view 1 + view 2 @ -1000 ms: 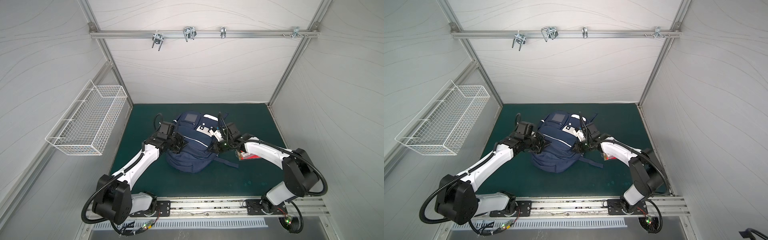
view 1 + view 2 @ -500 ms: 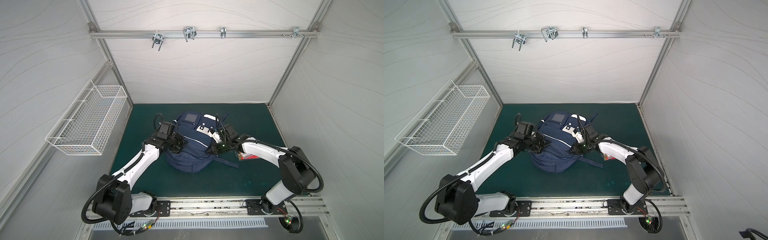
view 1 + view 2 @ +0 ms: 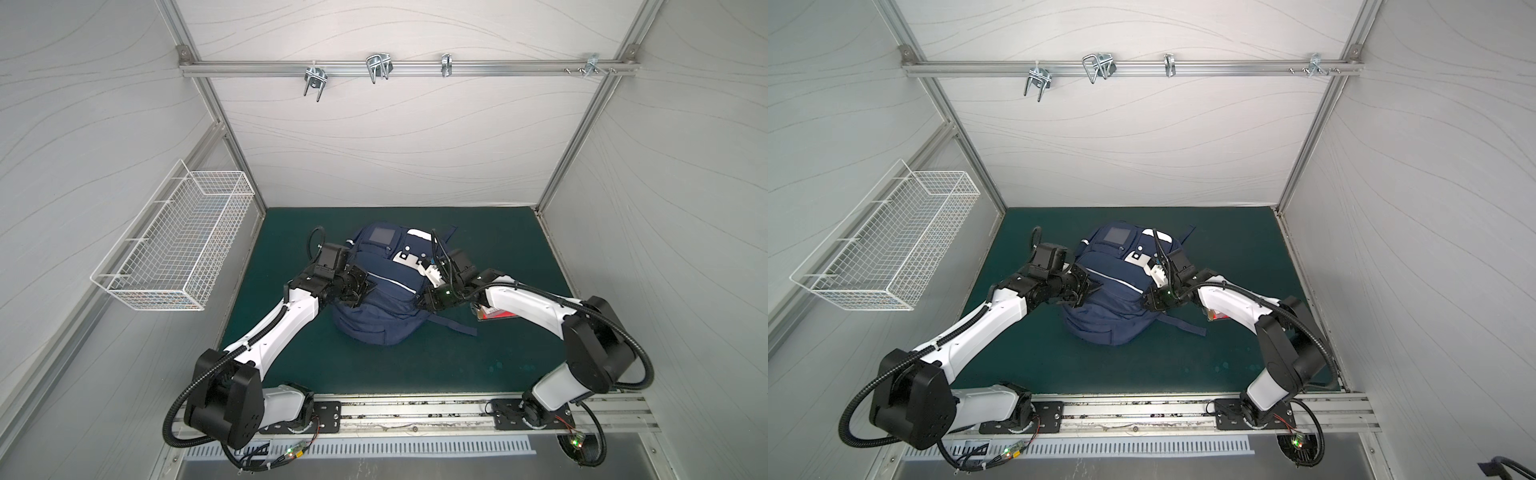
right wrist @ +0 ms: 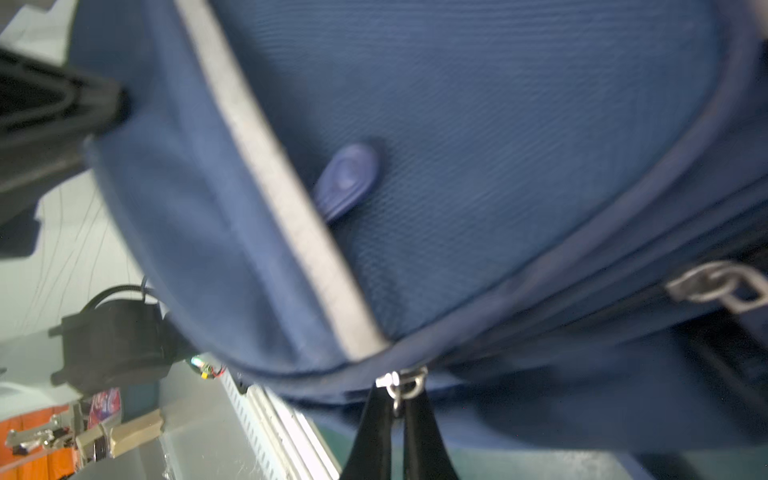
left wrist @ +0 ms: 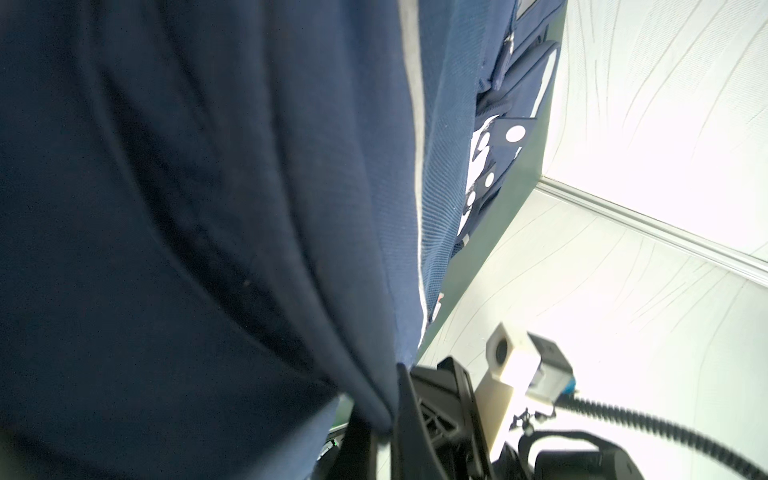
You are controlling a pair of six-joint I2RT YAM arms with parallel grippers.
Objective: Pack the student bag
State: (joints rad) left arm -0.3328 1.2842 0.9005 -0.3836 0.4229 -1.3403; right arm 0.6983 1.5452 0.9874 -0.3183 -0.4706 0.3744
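place: lab robot cell | walls: white panels [image 3: 374, 145] in a metal frame [image 3: 248, 183] | fittings: hook rail [image 3: 498, 68], wire basket [image 3: 183, 249] on the side wall [image 3: 83, 166] | desk [image 3: 498, 249]: green-matted | machines: left arm [image 3: 286, 324] and right arm [image 3: 523, 303] bolted to a base rail [image 3: 415, 415]

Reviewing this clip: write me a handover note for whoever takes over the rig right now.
Grippers: the left gripper is shut on a fold of the student bag, on the side nearest its arm. The right gripper is shut on a metal zipper pull at the bag's opposite edge.
Things: the bag lies mid green mat. A red flat item lies beside it, partly under the right arm.
Done: bag braced, pull gripped.
Left: draw the zip open, likely load the red item, then close. No packed contents are visible.
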